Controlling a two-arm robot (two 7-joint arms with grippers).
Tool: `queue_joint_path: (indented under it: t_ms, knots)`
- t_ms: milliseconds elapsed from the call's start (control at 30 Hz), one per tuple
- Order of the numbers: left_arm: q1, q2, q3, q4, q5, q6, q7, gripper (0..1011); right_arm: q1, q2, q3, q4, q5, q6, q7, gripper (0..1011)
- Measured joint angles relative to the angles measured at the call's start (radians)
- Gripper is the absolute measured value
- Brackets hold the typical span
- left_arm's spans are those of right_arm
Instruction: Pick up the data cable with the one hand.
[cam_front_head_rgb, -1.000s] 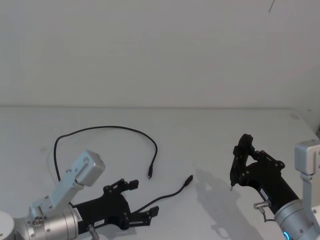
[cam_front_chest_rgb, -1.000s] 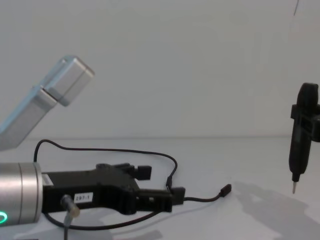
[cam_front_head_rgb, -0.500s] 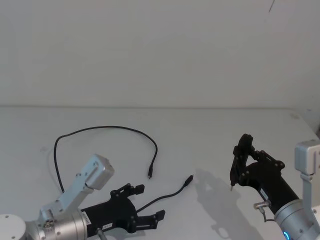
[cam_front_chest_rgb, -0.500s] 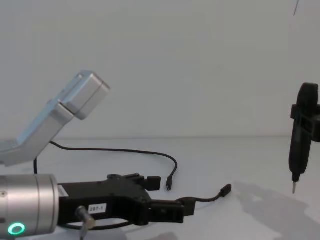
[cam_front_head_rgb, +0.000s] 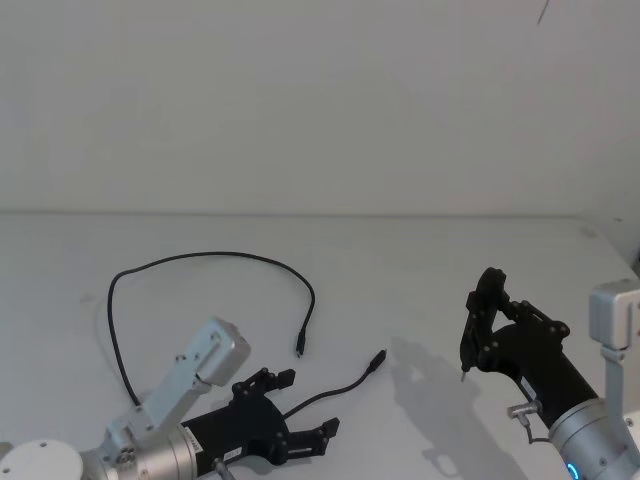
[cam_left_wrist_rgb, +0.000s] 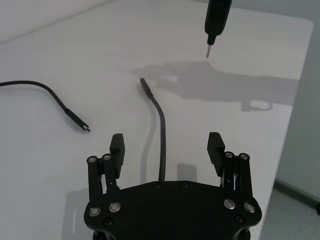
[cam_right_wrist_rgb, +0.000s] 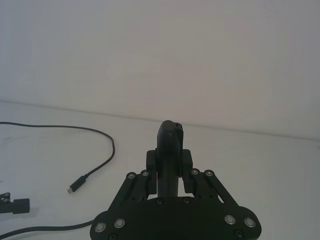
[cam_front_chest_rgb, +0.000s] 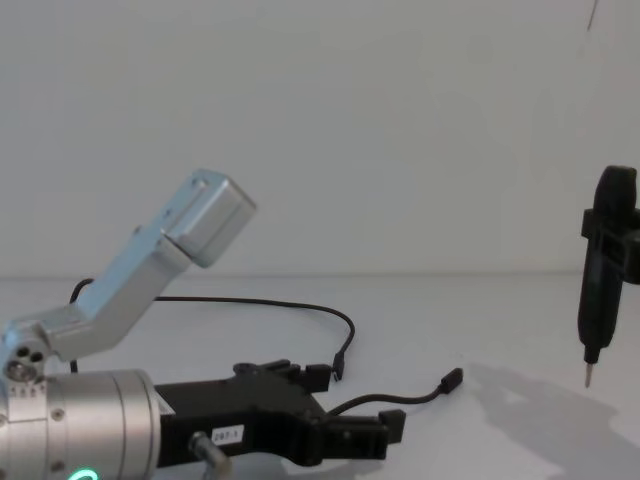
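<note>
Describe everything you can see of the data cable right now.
The data cable is a long, thin black cord, matte and rubbery-looking, with a small black plug at each end. It lies slack on the white table, curving in a wide arch. One end section runs between the open fingers of the left gripper, not pinched, and its plug lies just beyond them. The other plug lies nearby, apart.

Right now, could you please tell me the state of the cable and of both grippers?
data cable: lying loose on the table, not gripped, both plugs free.
left gripper: open, low over the table, straddling one end stretch of the data cable without clamping it.
right gripper: closed around a black screwdriver-like tool, raised above the table at the right, apart from the data cable.
</note>
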Motion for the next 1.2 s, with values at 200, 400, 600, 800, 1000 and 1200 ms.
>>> queue_joint_path:
  t_ms: [200,400,600,800,1000,1200]
  knots:
    - [-0.003,-0.011,0.01,0.012,0.021,-0.003,0.011,945,0.0,0.0,0.0,0.0,0.0,0.0,0.0,279]
    - [-0.006,-0.021,0.013,0.02,0.036,-0.005,0.019,790,0.0,0.0,0.0,0.0,0.0,0.0,0.0,279]
    - [-0.008,-0.028,0.014,0.025,0.046,-0.006,0.024,612,0.0,0.0,0.0,0.0,0.0,0.0,0.0,279]
    - [-0.009,-0.032,0.015,0.028,0.051,-0.006,0.027,410,0.0,0.0,0.0,0.0,0.0,0.0,0.0,279]
    - [-0.009,-0.034,0.015,0.029,0.054,-0.007,0.029,252,0.0,0.0,0.0,0.0,0.0,0.0,0.0,279]
    - [-0.01,-0.036,0.015,0.03,0.056,-0.007,0.03,66,0.0,0.0,0.0,0.0,0.0,0.0,0.0,279]
